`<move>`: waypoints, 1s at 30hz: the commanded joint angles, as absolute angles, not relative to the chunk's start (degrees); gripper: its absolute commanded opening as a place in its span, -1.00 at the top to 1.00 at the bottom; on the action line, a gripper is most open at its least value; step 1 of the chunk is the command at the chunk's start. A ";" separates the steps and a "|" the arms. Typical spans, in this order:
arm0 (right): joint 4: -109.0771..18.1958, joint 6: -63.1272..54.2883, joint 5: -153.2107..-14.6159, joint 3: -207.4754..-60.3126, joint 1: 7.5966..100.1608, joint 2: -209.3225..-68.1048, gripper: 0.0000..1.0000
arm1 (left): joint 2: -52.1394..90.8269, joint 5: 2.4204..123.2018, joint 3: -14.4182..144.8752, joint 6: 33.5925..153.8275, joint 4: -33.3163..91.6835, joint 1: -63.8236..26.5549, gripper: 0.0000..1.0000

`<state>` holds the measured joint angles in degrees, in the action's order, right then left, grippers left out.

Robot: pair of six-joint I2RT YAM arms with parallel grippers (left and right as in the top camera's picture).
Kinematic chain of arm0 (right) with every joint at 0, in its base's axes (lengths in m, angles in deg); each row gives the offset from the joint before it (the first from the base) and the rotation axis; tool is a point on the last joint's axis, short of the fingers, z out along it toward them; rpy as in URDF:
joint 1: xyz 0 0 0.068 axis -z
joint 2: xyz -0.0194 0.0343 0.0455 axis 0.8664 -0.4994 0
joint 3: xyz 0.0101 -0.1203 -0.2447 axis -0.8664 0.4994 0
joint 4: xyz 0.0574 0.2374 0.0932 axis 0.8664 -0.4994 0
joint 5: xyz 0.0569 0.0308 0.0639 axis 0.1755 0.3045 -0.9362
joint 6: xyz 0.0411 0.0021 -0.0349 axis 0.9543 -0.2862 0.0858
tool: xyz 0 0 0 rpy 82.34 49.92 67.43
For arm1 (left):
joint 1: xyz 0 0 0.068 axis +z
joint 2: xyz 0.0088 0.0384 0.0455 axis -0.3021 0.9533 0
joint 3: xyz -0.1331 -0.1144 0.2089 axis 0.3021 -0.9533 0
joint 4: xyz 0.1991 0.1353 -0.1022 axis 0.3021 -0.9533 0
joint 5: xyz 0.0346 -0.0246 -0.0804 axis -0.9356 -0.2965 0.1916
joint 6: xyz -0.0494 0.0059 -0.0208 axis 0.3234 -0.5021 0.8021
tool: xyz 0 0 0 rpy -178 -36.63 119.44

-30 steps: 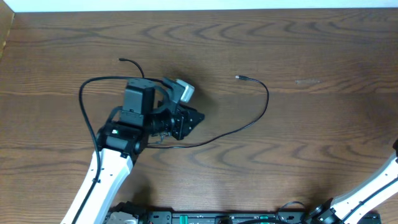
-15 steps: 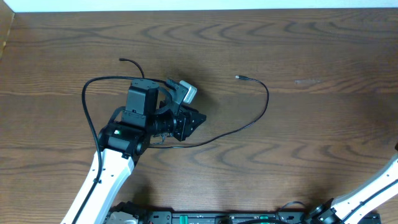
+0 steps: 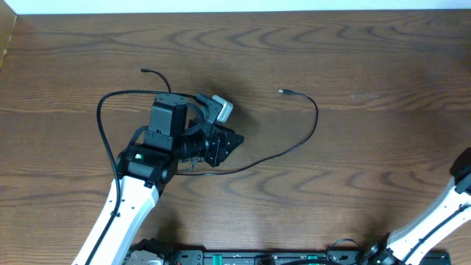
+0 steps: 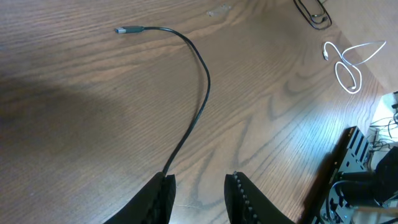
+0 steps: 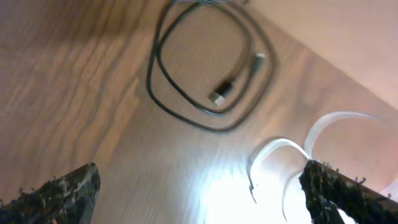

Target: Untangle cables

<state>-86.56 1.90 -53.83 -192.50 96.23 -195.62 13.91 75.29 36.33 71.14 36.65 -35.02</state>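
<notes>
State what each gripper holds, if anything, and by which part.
Nothing is held. The left gripper is open; the black cable runs out of sight beside one finger. The right gripper is open, above a coiled black cable and a white cable.

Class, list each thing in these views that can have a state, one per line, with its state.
Left gripper: open, holding nothing, one finger beside the long black cable.
Right gripper: wide open, empty.
Long black cable: stretched out in one curve, untangled.
Coiled black cable: wound in a loose coil.
White cable: loosely looped, apart from the coiled black cable.
</notes>
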 commanded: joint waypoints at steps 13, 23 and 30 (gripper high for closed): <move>-99.50 0.30 -68.89 -192.37 88.01 -186.11 -0.98 | 13.76 73.06 36.03 71.21 36.45 -31.54 0.14; -102.43 -16.03 -86.07 -192.26 72.34 -186.00 -0.98 | 13.74 70.31 36.03 71.23 30.44 -19.96 0.14; -101.65 -24.29 -84.82 -192.26 56.86 -186.00 -0.98 | 11.75 68.80 36.03 73.15 27.36 -11.89 0.14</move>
<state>-101.71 -18.01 -84.08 -192.53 62.44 -186.07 13.63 70.77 36.31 71.41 28.06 -14.80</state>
